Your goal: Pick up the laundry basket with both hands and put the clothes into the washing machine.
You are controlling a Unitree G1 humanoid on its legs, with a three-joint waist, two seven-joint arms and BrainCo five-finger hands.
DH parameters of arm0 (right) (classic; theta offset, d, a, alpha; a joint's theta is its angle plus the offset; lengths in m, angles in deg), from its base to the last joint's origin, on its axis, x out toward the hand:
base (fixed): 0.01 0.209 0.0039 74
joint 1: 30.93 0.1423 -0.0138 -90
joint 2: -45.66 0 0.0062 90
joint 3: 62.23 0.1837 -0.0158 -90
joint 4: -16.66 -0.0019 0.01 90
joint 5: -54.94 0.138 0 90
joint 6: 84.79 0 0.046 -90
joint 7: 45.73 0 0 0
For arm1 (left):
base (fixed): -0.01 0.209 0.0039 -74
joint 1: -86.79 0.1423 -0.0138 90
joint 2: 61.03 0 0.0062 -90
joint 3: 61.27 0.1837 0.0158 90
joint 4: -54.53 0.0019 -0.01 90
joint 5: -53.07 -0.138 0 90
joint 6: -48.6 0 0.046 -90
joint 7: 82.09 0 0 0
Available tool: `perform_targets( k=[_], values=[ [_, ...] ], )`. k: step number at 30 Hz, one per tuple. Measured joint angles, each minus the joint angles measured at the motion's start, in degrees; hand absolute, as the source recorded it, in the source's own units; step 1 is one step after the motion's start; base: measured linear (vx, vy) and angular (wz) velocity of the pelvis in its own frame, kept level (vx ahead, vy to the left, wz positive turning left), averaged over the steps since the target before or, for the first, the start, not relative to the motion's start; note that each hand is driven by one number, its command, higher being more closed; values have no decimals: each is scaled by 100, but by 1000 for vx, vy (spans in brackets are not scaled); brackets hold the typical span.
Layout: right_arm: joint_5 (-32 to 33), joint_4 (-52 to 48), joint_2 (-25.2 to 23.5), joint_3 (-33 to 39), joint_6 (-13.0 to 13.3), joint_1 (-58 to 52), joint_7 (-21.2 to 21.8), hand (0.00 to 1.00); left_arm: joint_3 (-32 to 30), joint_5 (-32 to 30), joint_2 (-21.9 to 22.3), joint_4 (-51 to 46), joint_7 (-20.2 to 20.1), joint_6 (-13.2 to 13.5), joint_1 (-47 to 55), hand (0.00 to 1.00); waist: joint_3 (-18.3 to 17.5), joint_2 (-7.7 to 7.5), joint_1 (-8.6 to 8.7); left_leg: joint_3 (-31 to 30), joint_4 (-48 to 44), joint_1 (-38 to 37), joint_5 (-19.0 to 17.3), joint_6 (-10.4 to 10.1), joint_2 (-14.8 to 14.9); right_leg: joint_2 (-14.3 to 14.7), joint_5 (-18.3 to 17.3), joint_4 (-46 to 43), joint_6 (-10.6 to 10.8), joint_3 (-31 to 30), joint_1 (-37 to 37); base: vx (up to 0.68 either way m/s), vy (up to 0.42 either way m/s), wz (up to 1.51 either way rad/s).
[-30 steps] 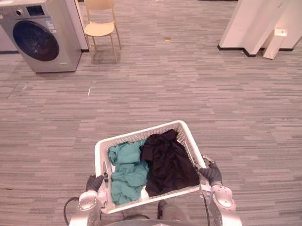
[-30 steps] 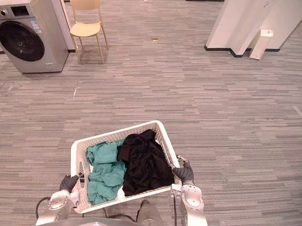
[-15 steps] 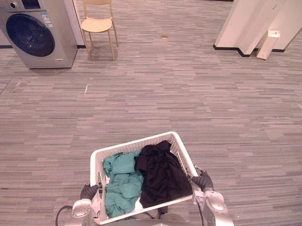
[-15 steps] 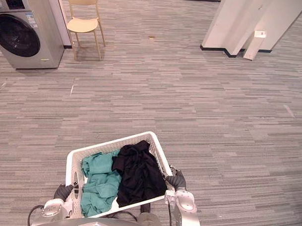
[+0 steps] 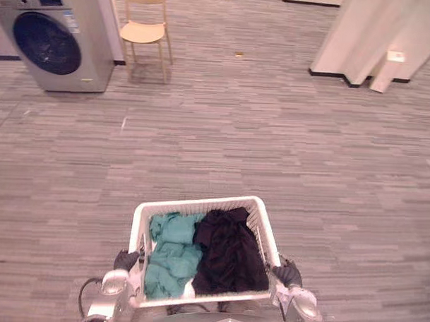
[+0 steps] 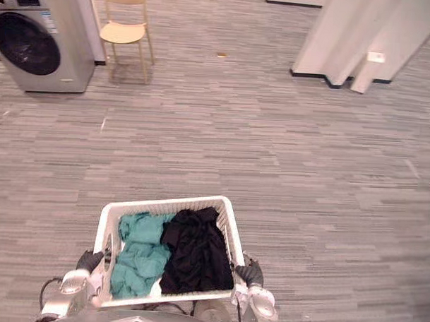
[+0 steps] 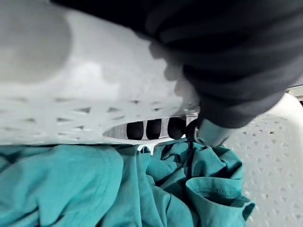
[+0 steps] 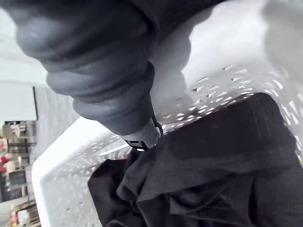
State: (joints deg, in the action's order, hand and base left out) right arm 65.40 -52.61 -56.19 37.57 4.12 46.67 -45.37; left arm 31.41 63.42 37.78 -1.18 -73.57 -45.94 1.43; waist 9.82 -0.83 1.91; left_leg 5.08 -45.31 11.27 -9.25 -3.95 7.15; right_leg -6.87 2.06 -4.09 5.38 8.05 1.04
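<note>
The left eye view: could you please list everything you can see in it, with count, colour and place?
laundry basket: 1, white, near centre, carried between both hands
teal garment: 1, in the basket's left half
black garment: 1, in the basket's right half
washing machine: 1, silver-grey with a dark round door, far left
chair: 1, cream, just right of the washing machine
column: 1, white with a dark base, far right
floor: grey, striped
left hand: 1, dark cover, at the basket's left side, fingers hooked through its handle slot
right hand: 1, dark cover, at the basket's right side
</note>
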Motion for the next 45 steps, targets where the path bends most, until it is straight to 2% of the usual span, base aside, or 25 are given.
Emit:
perform_targets(
  k=[3, 5, 8, 9, 10, 11, 12, 13, 14, 16, 21, 23, 25, 26, 28, 30, 31, 33, 35, 37, 39, 41, 42, 43, 45],
  values=[
    [7, -221, 232, 1, 26, 294, -25, 100, 12, 263, 129, -24, 0, 8, -64, 100, 7, -7, 9, 103, 700, 439, -375, 69, 66, -365, -123, 210, 179, -40, 76, 29, 137, 2],
    [7, -180, 375, 3, -9, 463, -53, 100, 22, 295, 239, -107, 5, -6, -44, 100, -1, 35, 15, -226, 2143, 545, -277, -135, 207, -502, -234, 322, 529, -135, 155, 117, 267, 7],
    [-78, -181, 369, 52, -55, 468, -174, 100, 140, 328, 294, -148, 162, -28, 8, 100, -65, 233, -29, -204, 1985, 594, -89, -283, 397, -727, -435, -432, 1049, -258, 363, 241, 511, -1],
    [-121, -194, 302, 114, -60, 469, -201, 100, 210, 361, 200, -218, 173, -33, -18, 100, -63, 38, -90, -44, 1705, 643, -216, -197, 147, -1038, -533, -622, 1060, -362, 406, 311, 575, -6],
    [-124, -222, 204, 147, -58, 383, -206, 100, 311, 394, 115, -231, 186, -39, -19, 100, -139, -105, -64, 46, 1621, 637, -439, -8, -194, -1357, -535, -694, 973, -423, 386, 383, 504, 7],
    [-124, -242, 146, 160, -62, 366, -207, 100, 392, 410, 29, -244, 191, -47, -64, 100, -191, -264, -32, 162, 1582, 500, -630, 251, -533, -1674, -568, -1476, 506, -544, 656, 314, 366, 12],
    [-125, -240, 132, 160, -70, 365, -207, 100, 384, 412, 12, -278, 196, -54, -61, 100, -158, -256, -36, 212, 1593, 391, -706, 383, -661, -1801, -450, -1993, 98, -608, 910, 371, 443, 5],
    [-128, -243, 117, 173, -62, 388, -207, 100, 383, 412, -1, -448, 209, -88, -22, 100, -61, -159, -28, 310, 1699, 61, -751, 547, -871, -2019, -30, -3077, -876, -710, 1368, 268, 363, -3],
    [-123, -242, 91, 176, -60, 376, -209, 100, 389, 412, -17, -506, 228, -92, -11, 100, -15, -104, -8, 365, 1767, -137, -806, 641, -935, -2049, 61, -3655, -1097, -844, 1569, 459, 488, 0],
    [-114, -255, -102, 165, -63, 371, -201, 100, 381, 412, -210, -715, 273, -127, 20, 100, 73, -3, 60, 315, 2297, -944, -875, 782, -1250, -1475, -749, -5545, -650, -1261, 2114, 471, 368, 5],
    [-73, -768, -265, 181, -89, 446, -224, 100, 297, 414, -335, -1039, 280, -131, -184, 100, 267, 36, 297, 32, 3460, -2178, -902, 924, -1496, -169, -1820, -5091, -537, -227, 2687, 520, 151, 21],
    [-62, -1268, -311, 274, -155, 203, -231, 100, 369, 416, -295, -1125, 280, -148, -296, 100, 322, 154, 306, -85, 3806, -2773, -1018, 684, -1283, 429, -1502, -3587, -488, 243, 2795, 644, 63, 40],
    [-8, -1560, -362, 390, -124, 38, -233, 100, 431, 416, -232, -1122, 272, -148, -398, 100, 225, 62, 530, -484, 3776, -3036, -1088, 539, -1216, 731, -113, -1847, -685, 195, 2676, 803, -15, 93],
    [14, -1565, -285, 532, -122, 3, -238, 100, 466, 413, -56, -1116, 277, -171, -457, 100, 166, 225, 658, -704, 3550, -3107, -1154, 438, -1024, 753, 39, -2240, -1099, 261, 2692, 771, -65, 85],
    [47, -1680, -158, 619, -199, -8, -262, 100, 509, 404, 60, -1109, 279, -224, -540, 100, 179, 290, 738, -725, 2215, -2774, -888, 135, -959, 585, -650, -3027, -1228, 403, 2581, 761, -95, 62],
    [57, -1912, -66, 564, -223, -170, -241, 100, 443, 404, 258, -1109, 278, -232, -363, 100, 248, 418, 737, -520, 114, -2140, 695, -575, -795, 658, -1101, -2970, -1256, 421, 1751, 740, -118, 30],
    [71, -2117, 11, 417, -171, -305, -237, 100, 374, 406, 348, -1208, 278, -207, -169, 100, 237, 534, 692, -367, -1403, -1487, 1513, -590, -525, 788, -1348, -2636, -1202, 406, 1098, 702, -96, -16],
    [83, -2206, 32, 275, -108, -343, -241, 100, 239, 409, 388, -1368, 277, -127, 35, 100, 254, 613, 397, -81, -3053, -375, 859, -67, -140, 986, -1684, -2203, -1142, 165, 242, 703, -59, -51],
    [82, -2201, 104, 97, -124, -303, -316, 100, 152, 417, 385, -1365, 276, -129, 136, 100, 250, 574, 110, 361, -2489, 442, 134, 341, 155, 894, -1926, -1841, -1090, -127, -394, 608, 13, -59],
    [77, -2197, 178, -3, -145, -253, -387, 100, 95, 424, 435, -1408, 276, -128, 281, 100, 244, 494, -61, 657, -777, 770, -242, 353, 178, 681, -2164, -1701, -945, -395, -733, 539, 79, -53],
    [69, -2050, 298, -85, -145, -91, -362, 100, 7, 430, 510, -1632, 276, -124, 558, 100, 129, 495, -282, 125, 1878, 833, -56, 181, -45, 438, -2595, -1838, -726, -894, -833, 672, 225, -104],
    [44, -1798, 313, -85, -139, -16, -320, 100, -11, 428, 484, -1696, 277, -132, 696, 100, -9, 378, -353, -177, 2524, 868, 235, 31, -126, 187, -2951, -1933, -488, -1180, -970, 622, 277, -100],
    [32, -1574, 283, -81, -168, -131, -282, 100, 24, 417, 494, -1667, 285, -179, 887, 100, -310, 85, -332, -51, 2401, 795, 672, 1, -467, -167, -3136, -2076, -234, -1424, -1148, 819, 348, -64],
    [23, -1425, 318, -37, -162, -190, -236, 100, 78, 412, 541, -1580, 297, -188, 986, 100, -474, -14, -302, -105, 2209, 700, 1021, 123, -724, -370, -3097, -2770, -163, -1629, -979, 1011, 378, -35],
    [-12, -1176, 176, 64, -189, -193, -211, 100, 99, 387, 450, -1510, 339, -275, 899, 100, -458, -305, -52, 17, 1882, 353, 592, 339, -1067, -608, -1808, -4835, -250, -1775, -279, 811, 235, 6]
  ],
)
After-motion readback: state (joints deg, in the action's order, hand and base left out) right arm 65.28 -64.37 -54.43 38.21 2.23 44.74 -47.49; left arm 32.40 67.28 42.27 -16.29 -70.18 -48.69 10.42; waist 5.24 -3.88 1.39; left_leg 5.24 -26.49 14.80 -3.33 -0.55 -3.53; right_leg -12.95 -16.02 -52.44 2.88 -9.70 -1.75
